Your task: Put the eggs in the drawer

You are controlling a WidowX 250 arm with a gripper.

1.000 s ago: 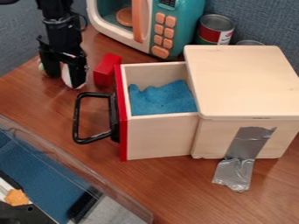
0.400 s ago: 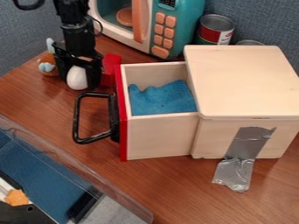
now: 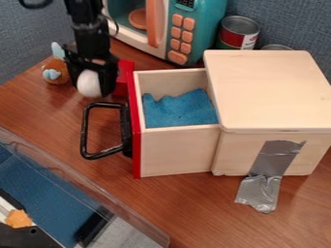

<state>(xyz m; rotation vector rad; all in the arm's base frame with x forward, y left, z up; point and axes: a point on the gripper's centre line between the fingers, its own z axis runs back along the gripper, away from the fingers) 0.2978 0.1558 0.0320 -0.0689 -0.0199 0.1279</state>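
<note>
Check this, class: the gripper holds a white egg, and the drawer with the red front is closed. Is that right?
Not quite: the camera view shows the red-fronted drawer standing open, not closed. The gripper does hold a white egg.

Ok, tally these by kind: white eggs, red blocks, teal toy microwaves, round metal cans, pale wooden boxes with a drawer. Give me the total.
White egg: 1, in the black two-finger hand
Red block: 1
Teal toy microwave: 1
Round metal cans: 2, one mostly hidden
Pale wooden box with a drawer: 1
Total: 6
</note>
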